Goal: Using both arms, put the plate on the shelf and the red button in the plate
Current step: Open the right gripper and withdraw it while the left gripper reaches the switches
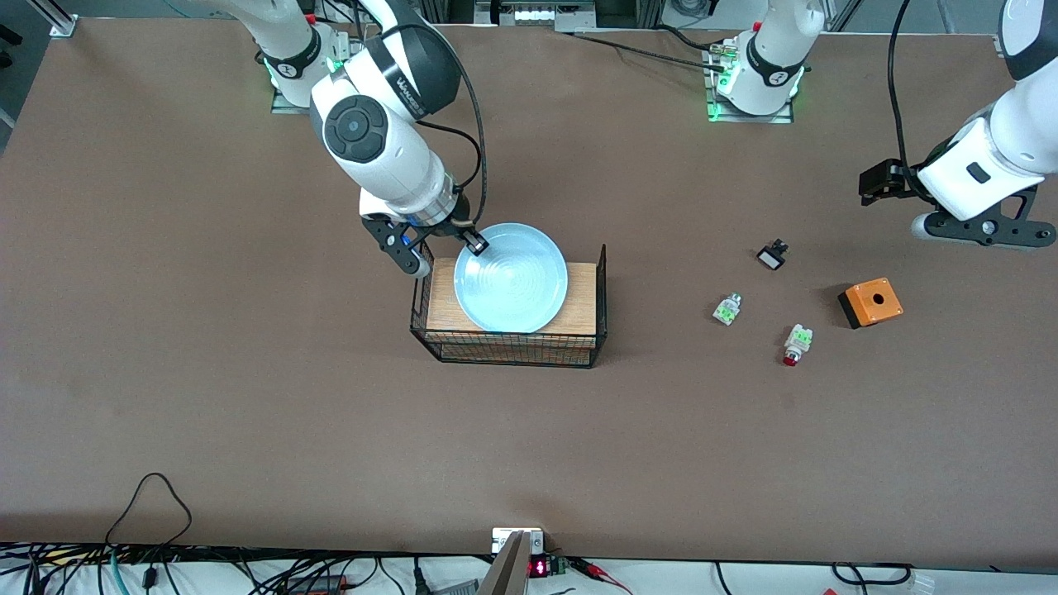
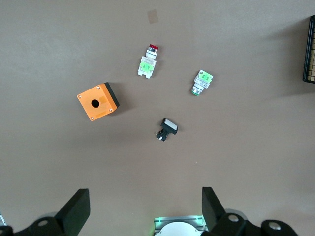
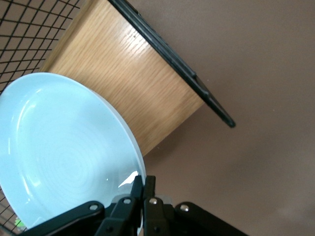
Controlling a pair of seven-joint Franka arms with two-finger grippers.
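Plate going into the wire basket

Right gripper (image 1: 473, 240) fingers pinch the plate (image 1: 511, 277) rim over the wire basket (image 1: 598, 289); lower level, then release. Left gripper (image 2: 142, 209), fingers wide open and empty, waits; red button (image 1: 796, 345) lies on the worktop toward the left arm's end from the basket.

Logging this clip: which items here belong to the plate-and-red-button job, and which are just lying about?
Job: plate, held at its rim by the right pincer over the wire basket; red button; left pincer, open.

Lying about: orange box, green-capped white-green part, black part.

No legible text on anything in view.
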